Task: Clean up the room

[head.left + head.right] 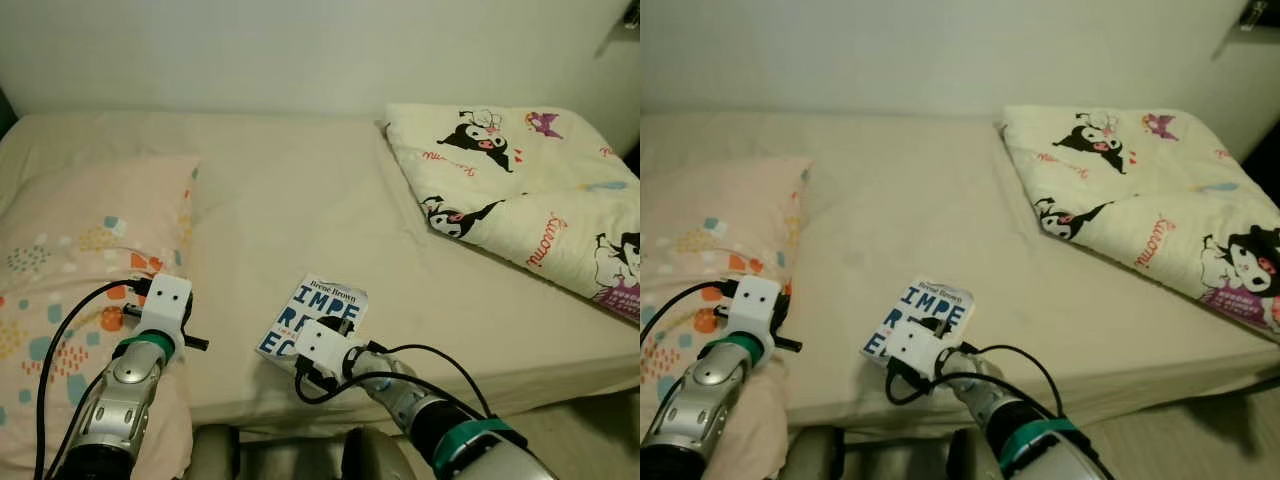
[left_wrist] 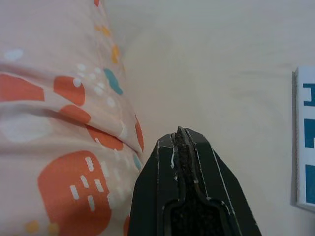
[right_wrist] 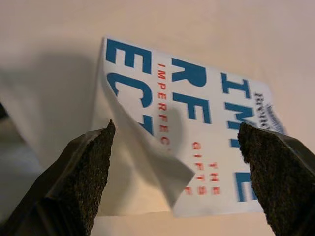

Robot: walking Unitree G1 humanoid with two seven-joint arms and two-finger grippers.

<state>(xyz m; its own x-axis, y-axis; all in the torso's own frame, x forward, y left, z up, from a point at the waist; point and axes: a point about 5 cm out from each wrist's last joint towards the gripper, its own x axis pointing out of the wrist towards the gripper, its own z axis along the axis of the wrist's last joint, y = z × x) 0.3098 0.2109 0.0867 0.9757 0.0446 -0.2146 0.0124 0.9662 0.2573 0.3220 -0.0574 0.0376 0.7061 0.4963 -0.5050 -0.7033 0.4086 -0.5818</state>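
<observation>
Down near the front edge of the bed lies a white book with big blue letters, its cover corner curling up. Right gripper hovers just above it, fingers spread wide on either side, gripping nothing. Left gripper is pressed closed, beside the patterned pillow. A cartoon-print blanket sits folded at the bed's far right

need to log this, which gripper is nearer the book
Right. The right gripper hangs open just over the book, fingers straddling its cover. The left gripper, shut, is off beside the pillow.
</observation>
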